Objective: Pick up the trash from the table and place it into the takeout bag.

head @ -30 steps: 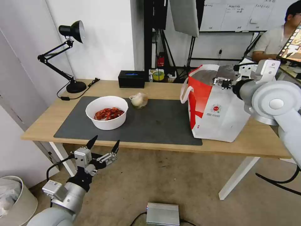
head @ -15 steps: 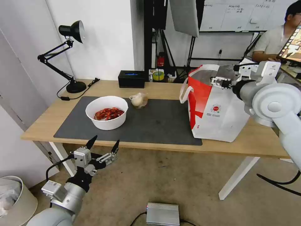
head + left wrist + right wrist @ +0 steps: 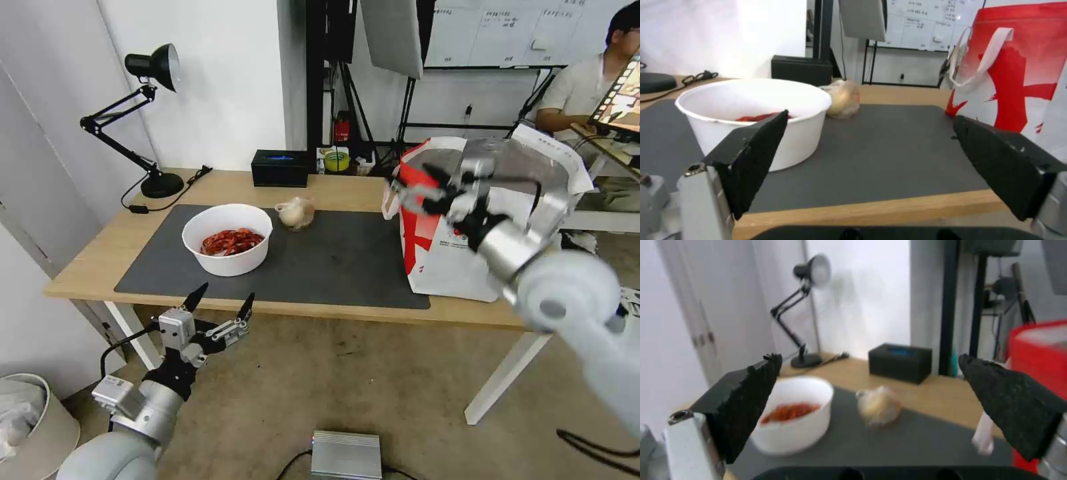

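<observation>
black desk lamp at far left corner of the desk, cord trailing beside its base. black box along the back edge; tape roll beyond the desk. silver box on floor. bin at lower left.

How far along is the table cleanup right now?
Nothing can be confirmed as bagged. The white bowl of red shells and the small clear bag with beige lump sit on the mat. The right gripper is open and empty beside the takeout bag; the left gripper is open in front of the table edge.
</observation>
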{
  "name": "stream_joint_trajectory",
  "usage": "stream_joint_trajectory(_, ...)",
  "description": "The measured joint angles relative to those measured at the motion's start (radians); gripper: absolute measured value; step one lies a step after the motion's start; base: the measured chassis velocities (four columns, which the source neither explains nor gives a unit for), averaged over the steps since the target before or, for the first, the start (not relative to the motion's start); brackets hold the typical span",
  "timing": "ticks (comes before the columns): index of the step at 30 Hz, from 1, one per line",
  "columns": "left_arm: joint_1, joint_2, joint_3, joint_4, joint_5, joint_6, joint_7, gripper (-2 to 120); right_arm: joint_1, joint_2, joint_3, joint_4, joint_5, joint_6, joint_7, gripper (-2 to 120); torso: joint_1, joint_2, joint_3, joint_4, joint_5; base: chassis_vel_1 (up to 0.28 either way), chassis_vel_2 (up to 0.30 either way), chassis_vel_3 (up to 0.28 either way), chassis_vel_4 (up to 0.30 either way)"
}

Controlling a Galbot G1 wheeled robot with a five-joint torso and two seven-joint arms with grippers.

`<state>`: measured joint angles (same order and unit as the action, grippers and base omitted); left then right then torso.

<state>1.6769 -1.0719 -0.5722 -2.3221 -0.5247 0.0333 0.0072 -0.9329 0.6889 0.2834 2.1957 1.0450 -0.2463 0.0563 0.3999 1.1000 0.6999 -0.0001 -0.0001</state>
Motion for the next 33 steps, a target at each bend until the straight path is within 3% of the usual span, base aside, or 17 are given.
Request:
stream_joint_trajectory(12,0.022,-0.026,-0.014,0.005,0.032,-0.027,0.006,100,-0.218,0.050,-0.019,0.032,-0.236,0.043,-0.009,100,0.000,0.000,0.000,0.0001,0.0000,0.000,0.000,0.000,0.000)
stream_joint_trajectory(19,0.023,-0.028,-0.011,0.019,0.038,-0.039,0.007,100,-0.372,0.087,-0.021,0.032,-0.359,0.140,0.044,100,0.000,0.000,0.000,0.0000,0.0000,0.000,0.000,0.000,0.000)
stream_joint_trajectory(27,0.022,-0.028,-0.005,0.037,0.047,-0.051,0.010,100,-0.499,0.132,-0.043,0.021,-0.481,0.279,0.176,100,0.000,0.000,0.000,0.0000,0.0000,0.000,0.000,0.000,0.000)
stream_joint_trajectory(33,0.022,-0.028,0.003,0.050,0.057,-0.058,0.013,100,-0.551,0.149,-0.048,-0.012,-0.523,0.353,0.184,100,0.000,0.000,0.000,0.0001,0.0000,0.000,0.000,0.000,0.000)
